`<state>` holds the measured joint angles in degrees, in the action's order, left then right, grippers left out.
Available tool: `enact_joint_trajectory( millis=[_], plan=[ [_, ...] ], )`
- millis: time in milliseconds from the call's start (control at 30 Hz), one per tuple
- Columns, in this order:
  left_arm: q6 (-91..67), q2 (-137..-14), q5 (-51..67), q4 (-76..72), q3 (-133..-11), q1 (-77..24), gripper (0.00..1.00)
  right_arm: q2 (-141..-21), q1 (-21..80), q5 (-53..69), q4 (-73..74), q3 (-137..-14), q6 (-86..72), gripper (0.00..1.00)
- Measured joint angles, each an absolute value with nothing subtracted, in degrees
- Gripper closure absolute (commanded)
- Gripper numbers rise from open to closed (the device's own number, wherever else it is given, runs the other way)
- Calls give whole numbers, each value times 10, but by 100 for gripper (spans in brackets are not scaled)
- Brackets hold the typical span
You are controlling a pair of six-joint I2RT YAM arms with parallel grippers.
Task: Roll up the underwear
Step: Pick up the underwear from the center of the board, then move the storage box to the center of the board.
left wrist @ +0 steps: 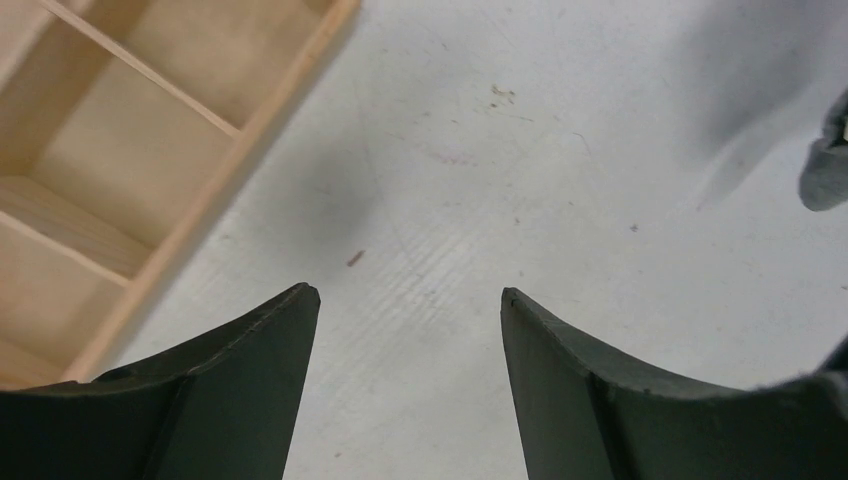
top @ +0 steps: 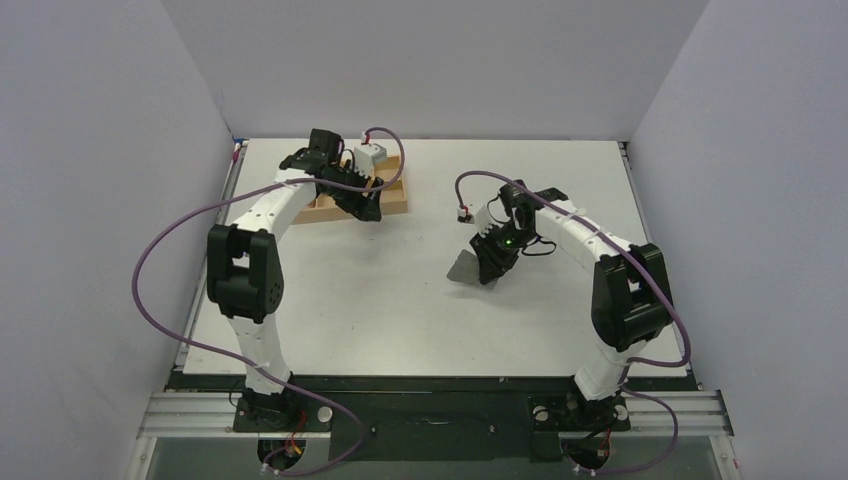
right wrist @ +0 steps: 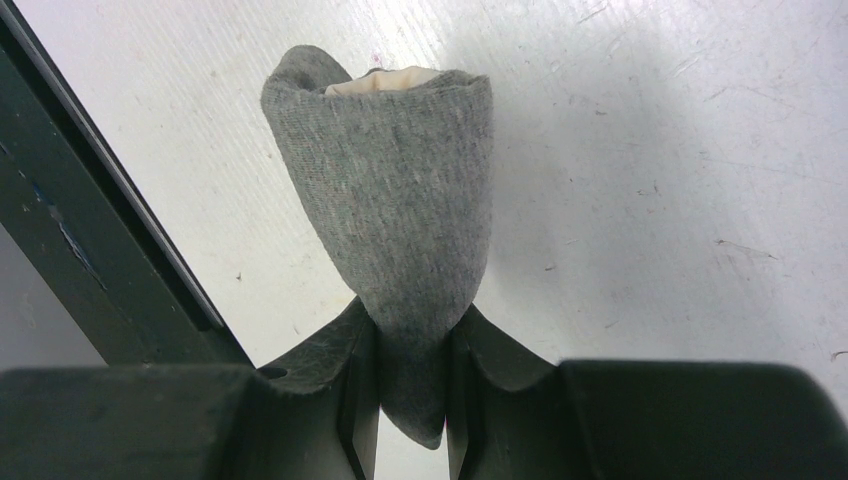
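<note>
Pinching the dark grey soft fabric underwear [right wrist: 400, 200] between its two black fingers, the right gripper [right wrist: 412, 340] holds the garment by its narrow end. The cloth widens like a cone ahead of the fingertips, and a pale beige strip shows at its far end, with the white table [right wrist: 650, 200] behind it. The left gripper [left wrist: 410, 295] stands open, its fingers well apart over the table, and a light wooden tray with compartments [left wrist: 215, 190] lies ahead of it to the left.

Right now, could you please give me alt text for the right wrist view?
The right end effector pinches one end of the grey underwear, which widens away from it, a pale beige strip at its far end, over a white table.
</note>
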<state>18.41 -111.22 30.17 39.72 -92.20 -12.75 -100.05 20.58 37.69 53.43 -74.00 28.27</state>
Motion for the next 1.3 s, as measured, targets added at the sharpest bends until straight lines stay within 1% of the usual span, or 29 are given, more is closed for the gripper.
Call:
enact_joint_trajectory(
  millis=[333, 633, 667, 700, 733, 767, 800, 867, 967, 1067, 1167, 1300],
  plan=[
    [257, -1212, 194, 418, -1057, -133, 41, -987, 194, 380, 523, -740, 263, 100],
    [305, -1295, 177, 467, -1125, -135, 44, -987, 184, 380, 521, -740, 263, 100],
    [309, -1299, 177, 470, -1126, -136, 46, -987, 183, 380, 521, -740, 263, 100],
    [312, -1303, 177, 475, -1127, -137, 50, -987, 183, 380, 521, -740, 263, 100],
    [325, -1312, 170, 480, -1130, -141, 59, -987, 180, 380, 521, -740, 263, 100],
    [325, -1312, 170, 480, -1130, -141, 62, -987, 180, 380, 521, -740, 263, 100],
    [331, -1314, 164, 479, -1130, -143, 67, -987, 179, 380, 521, -740, 263, 100],
    [336, -1316, 159, 482, -1131, -147, 73, -987, 176, 381, 521, -740, 263, 100],
    [338, -1317, 150, 482, -1127, -158, 77, -987, 169, 383, 521, -740, 263, 100],
    [340, -1300, 139, 461, -1096, -175, 83, -987, 155, 385, 522, -740, 263, 100],
    [334, -1277, 129, 446, -1056, -198, 91, -987, 141, 385, 522, -740, 263, 100],
    [309, -1238, 115, 430, -994, -244, 95, -983, 127, 384, 522, -740, 263, 100]
  ],
)
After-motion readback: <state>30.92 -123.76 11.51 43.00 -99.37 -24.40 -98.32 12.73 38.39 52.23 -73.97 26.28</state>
